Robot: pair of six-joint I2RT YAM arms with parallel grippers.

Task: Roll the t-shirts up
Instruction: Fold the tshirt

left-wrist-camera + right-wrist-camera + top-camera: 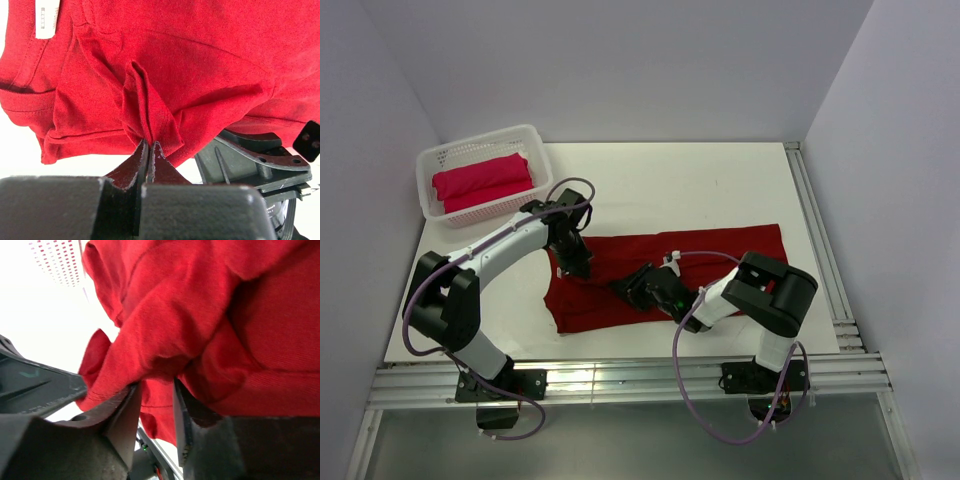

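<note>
Left wrist: t-shirt (200, 75) within left tool (149, 150)

The dark red t-shirt (720, 255) is soft, dull cloth with tiny knit lines and many creases. Its label (47, 20) is smooth and white. The pink-red t-shirt (480, 180) is soft cloth too. The basket (535, 150) is white plastic full of holes. The surface (670, 180) is white, smooth and dull. The rail (620, 380) is shiny metal. The left pincer (149, 150) and right pincer (155, 405) are black, dull and a bit rough.
</note>
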